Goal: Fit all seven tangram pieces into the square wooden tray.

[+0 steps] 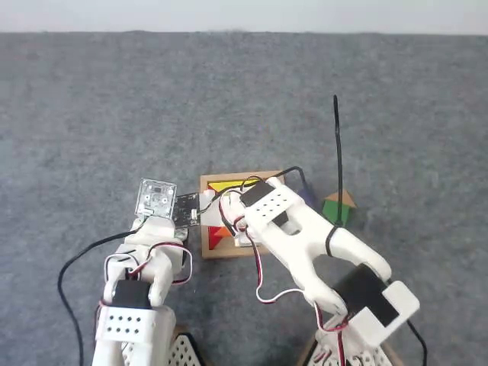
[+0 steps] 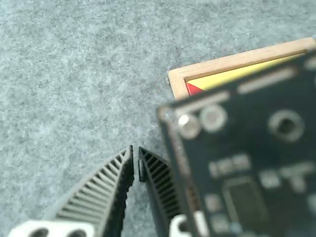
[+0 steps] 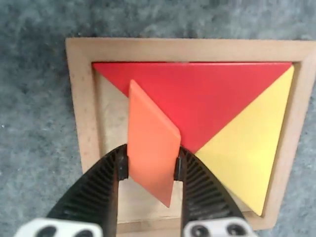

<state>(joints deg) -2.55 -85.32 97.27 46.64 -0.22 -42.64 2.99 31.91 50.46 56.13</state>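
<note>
While aiming at the gap beside the red triangle (image 3: 197, 98), pinches orange parallelogram (image 3: 152, 133) in right gripper (image 3: 151, 160) above square wooden tray (image 3: 81, 98); parks pressed-together left gripper (image 2: 136, 158) leftward, clear.

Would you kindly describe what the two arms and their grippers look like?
The left arm and right arm are white plastic shells over black motors, looped with red, white and black wires. The left gripper and right gripper have black ribbed, tapering fingers.

Grey felt-like table covering (image 1: 152, 99), pale wall strip (image 1: 244, 15) along the far edge, even light
</note>
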